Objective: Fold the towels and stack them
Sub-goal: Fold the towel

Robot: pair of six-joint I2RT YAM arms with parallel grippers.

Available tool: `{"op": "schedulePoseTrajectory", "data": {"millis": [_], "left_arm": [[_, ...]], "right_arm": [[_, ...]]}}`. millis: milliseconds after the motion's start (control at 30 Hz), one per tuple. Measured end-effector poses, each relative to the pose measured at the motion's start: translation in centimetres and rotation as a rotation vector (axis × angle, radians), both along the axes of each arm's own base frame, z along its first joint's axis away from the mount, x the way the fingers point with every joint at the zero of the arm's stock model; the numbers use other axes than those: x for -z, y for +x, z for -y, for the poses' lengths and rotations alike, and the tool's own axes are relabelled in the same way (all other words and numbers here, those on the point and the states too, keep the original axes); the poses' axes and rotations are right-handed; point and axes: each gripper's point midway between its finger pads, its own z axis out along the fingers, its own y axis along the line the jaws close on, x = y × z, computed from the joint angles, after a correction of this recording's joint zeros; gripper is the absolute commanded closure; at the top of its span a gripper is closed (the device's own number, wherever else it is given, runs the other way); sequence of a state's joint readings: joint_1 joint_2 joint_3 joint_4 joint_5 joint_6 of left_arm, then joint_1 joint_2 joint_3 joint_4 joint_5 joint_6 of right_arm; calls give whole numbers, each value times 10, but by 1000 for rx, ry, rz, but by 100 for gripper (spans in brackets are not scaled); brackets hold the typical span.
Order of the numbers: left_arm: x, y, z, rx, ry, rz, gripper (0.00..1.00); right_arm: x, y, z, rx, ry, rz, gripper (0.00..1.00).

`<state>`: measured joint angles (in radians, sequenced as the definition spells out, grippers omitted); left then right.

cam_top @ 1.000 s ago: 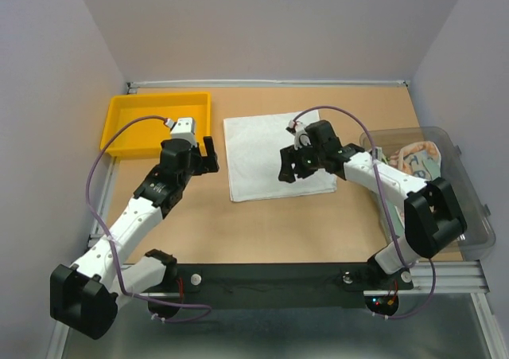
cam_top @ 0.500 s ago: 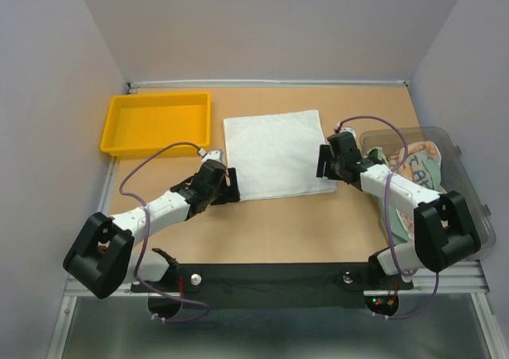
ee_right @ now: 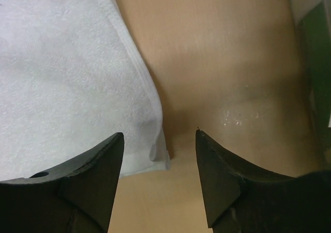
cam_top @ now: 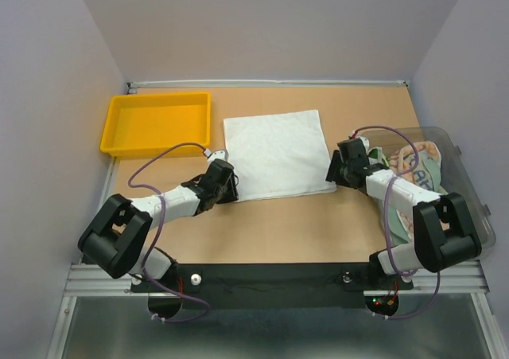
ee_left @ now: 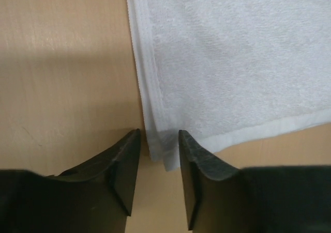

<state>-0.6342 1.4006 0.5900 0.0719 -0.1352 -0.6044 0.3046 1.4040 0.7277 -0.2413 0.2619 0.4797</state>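
Observation:
A plain white towel [cam_top: 277, 154] lies flat on the table's middle. My left gripper [cam_top: 231, 185] is low at its near left corner. In the left wrist view that corner [ee_left: 161, 153] sits between the fingertips of this gripper [ee_left: 159, 135]; the jaws stand narrow but with gaps on both sides. My right gripper [cam_top: 334, 168] is at the near right corner. In the right wrist view it [ee_right: 159, 135] stands open, and the towel's corner [ee_right: 155, 158] lies just inside the left finger. Printed and green towels [cam_top: 413, 164] lie bunched in the bin.
A clear plastic bin [cam_top: 469, 184] stands at the right edge, close behind the right arm; its green contents [ee_right: 316, 62] show in the right wrist view. An empty yellow tray [cam_top: 155, 124] sits at the back left. Walls enclose the table on three sides.
Both arms came down, the left toward the near side and the right sideways to the right, to the towel's near corners. The left gripper left the tray's side and its jaws narrowed. The right gripper moved off the towel's top.

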Motion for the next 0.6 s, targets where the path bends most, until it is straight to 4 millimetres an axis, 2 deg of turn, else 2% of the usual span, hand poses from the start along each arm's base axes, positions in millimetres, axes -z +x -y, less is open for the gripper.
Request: {"op": "schedulePoseTrajectory", "data": {"millis": [133, 267, 500, 600], "left_arm": [[3, -1, 0, -1, 1, -9, 85], [2, -1, 0, -3, -1, -9, 89], [1, -3, -1, -2, 1, -12, 97], [2, -3, -2, -3, 4, -16, 100]], "right_arm": [[7, -2, 6, 29, 38, 0, 41], [21, -12, 13, 59, 71, -34, 47], [22, -11, 6, 60, 135, -17, 62], [23, -13, 5, 63, 158, -10, 62]]}}
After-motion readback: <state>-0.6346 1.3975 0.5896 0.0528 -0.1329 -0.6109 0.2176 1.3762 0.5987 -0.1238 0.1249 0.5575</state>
